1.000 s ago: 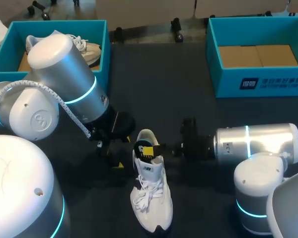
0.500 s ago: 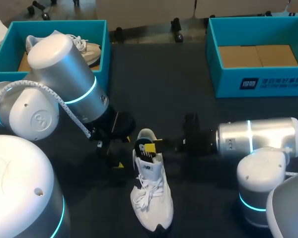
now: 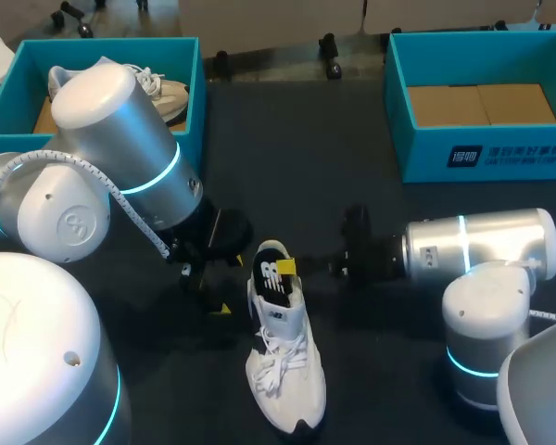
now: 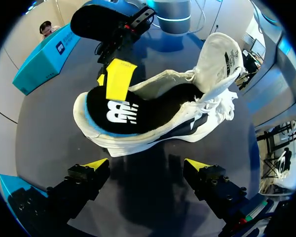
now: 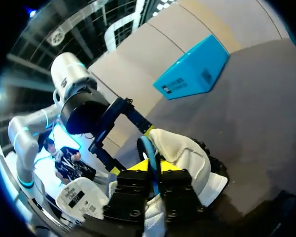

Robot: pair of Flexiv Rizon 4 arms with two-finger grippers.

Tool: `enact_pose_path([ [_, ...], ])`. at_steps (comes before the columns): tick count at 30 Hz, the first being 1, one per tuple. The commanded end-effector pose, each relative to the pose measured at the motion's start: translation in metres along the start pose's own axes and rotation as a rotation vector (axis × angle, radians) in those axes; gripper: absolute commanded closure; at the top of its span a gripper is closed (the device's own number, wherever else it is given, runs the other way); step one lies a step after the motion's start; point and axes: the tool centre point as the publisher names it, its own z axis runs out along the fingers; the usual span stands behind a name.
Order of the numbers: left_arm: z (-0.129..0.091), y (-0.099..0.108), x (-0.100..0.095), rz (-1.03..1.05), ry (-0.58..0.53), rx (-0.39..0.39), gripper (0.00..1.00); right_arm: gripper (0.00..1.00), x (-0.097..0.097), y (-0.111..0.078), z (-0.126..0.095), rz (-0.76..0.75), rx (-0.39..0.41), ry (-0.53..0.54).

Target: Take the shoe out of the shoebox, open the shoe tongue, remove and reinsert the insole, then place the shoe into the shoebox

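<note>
**Drawing the insole out at the heel**

The shoe (image 3: pixel 283 371) lay on its sole on the tabletop (image 3: pixel 352 185), tongue thrown open, well apart from the empty shoebox (image 3: pixel 422 158). The right end effector (image 3: pixel 286 268) was clenched on the heel end of the black insole (image 3: pixel 274 283), which stood partly out of the collar. The left end effector (image 4: pixel 147 165) hung released just beside the shoe. Drawing the insole out seemed the step in hand (nothing anchored the shoe): a slow pull up and back would suit, the left end effector bracing the sidewall against dragging or tipping.
</note>
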Motion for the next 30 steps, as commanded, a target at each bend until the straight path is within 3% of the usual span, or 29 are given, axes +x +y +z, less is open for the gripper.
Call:
enact_pose_path([
  [1,0.001,0.000,0.000,0.001,0.000,0.002,0.00,1.00,0.000,-0.007,0.006,0.060,-0.004,-0.005],
  [14,0.001,0.000,0.000,0.001,0.000,0.002,0.00,1.00,0.009,-0.036,0.012,0.215,0.011,0.002],
  [20,0.001,0.000,0.000,0.001,0.000,0.002,0.00,1.00,0.013,-0.033,0.009,0.150,-0.004,-0.022],
  [21,0.001,0.000,0.000,0.001,0.000,0.002,0.00,0.87,0.015,-0.030,0.009,0.120,-0.005,-0.030],
  [22,0.001,0.000,0.000,0.001,0.000,0.002,0.00,0.66,0.017,-0.028,0.009,0.095,-0.007,-0.036],
  [23,0.001,0.000,0.000,0.001,0.000,0.002,0.00,0.56,0.018,-0.025,0.008,0.080,-0.005,-0.045],
  [25,0.001,0.000,0.000,0.001,0.000,0.002,0.00,0.53,0.021,-0.020,0.007,0.040,-0.012,-0.062],
  [27,0.001,0.000,0.000,0.001,0.000,0.002,0.00,0.37,0.024,-0.015,0.006,0.002,-0.011,-0.080],
  [29,0.001,0.000,0.000,0.001,0.000,0.002,0.00,0.31,0.027,-0.012,0.004,-0.036,-0.014,-0.094],
  [30,0.001,0.000,0.000,0.001,0.000,0.002,0.00,0.21,0.028,-0.010,0.004,-0.048,-0.017,-0.101],
])
